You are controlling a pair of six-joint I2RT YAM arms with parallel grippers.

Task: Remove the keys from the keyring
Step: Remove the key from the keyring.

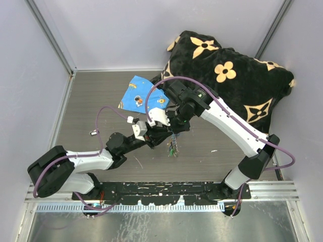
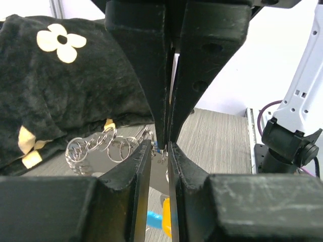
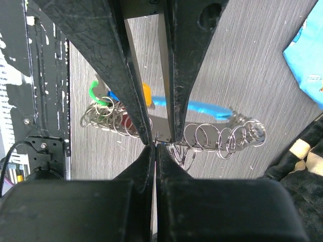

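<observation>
The keyring is a chain of thin metal rings point(image 3: 217, 138) with a light-blue curved piece point(image 3: 197, 107), held up above the table. It also shows in the top view point(image 1: 173, 147) and as rings in the left wrist view point(image 2: 101, 143). Keys bunch at one end: a green head point(image 3: 96, 91), a red head point(image 3: 128, 123) and an orange-yellow head point(image 3: 146, 93). My right gripper point(image 3: 155, 145) is shut on a thin wire of the keyring. My left gripper point(image 2: 160, 147) meets it tip to tip, its jaws a narrow gap apart around a small link, not visibly clamping it.
A black cushion with cream flowers point(image 1: 232, 80) fills the back right. A blue printed cloth point(image 1: 141, 93) lies behind the grippers. The enclosure walls close in on both sides, and a black base rail point(image 1: 166, 189) runs along the near edge.
</observation>
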